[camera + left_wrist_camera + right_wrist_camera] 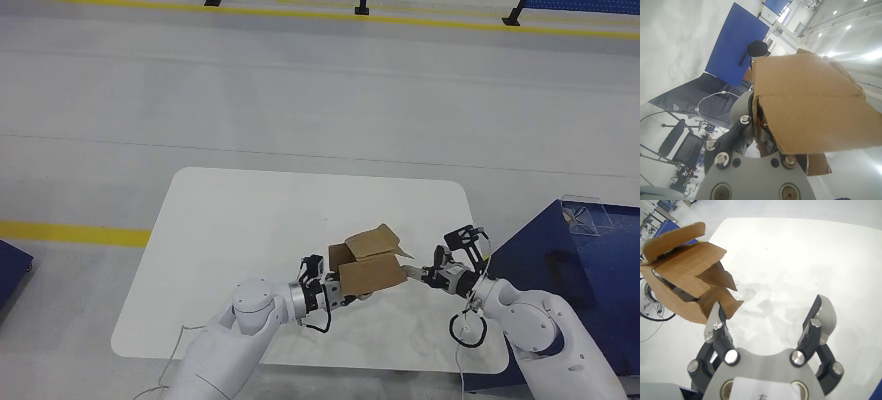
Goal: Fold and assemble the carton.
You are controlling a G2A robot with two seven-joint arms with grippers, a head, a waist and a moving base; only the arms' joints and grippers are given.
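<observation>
A brown cardboard carton (368, 260), partly folded with loose flaps, is held up over the near middle of the white table (250, 230). My left gripper (335, 286) is shut on the carton's near-left side. In the left wrist view a carton panel (810, 106) covers most of the jaws, and one dark finger (740, 128) shows beside its edge. My right gripper (768, 309) stands open just right of the carton (683, 279). One of its fingertips (720, 311) is at the edge of a hanging lower flap. In the top view the right gripper (430, 272) sits by the carton's right flap.
A blue cabinet (590, 270) stands close to the table's right edge, with a clear plastic holder (583, 213) on top. The far and left parts of the table are bare. A yellow floor line (70, 233) runs left of the table.
</observation>
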